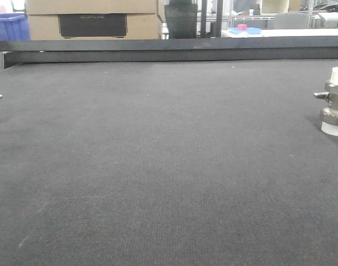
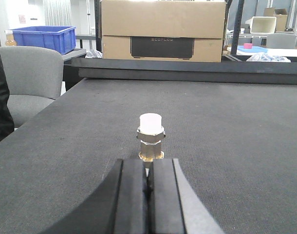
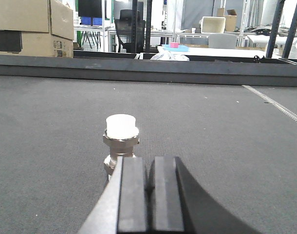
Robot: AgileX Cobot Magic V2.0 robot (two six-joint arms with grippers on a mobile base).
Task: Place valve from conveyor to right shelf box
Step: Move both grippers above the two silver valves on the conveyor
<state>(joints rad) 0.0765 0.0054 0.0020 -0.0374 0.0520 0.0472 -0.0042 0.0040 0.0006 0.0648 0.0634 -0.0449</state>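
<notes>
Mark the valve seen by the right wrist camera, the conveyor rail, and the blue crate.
valve (image 3: pixel 121 141): right wrist view, metal collar under the cap.
conveyor rail (image 3: pixel 139 73): right wrist view, its front face.
blue crate (image 2: pixel 39 39): left wrist view, its front wall.

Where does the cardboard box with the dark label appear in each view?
Exterior front view: the cardboard box sits top left, behind the rail.
Left wrist view: top centre, behind the rail.
Right wrist view: top left corner, cut by the edge.
Shared landmark: the dark rail along the conveyor's far edge.
</notes>
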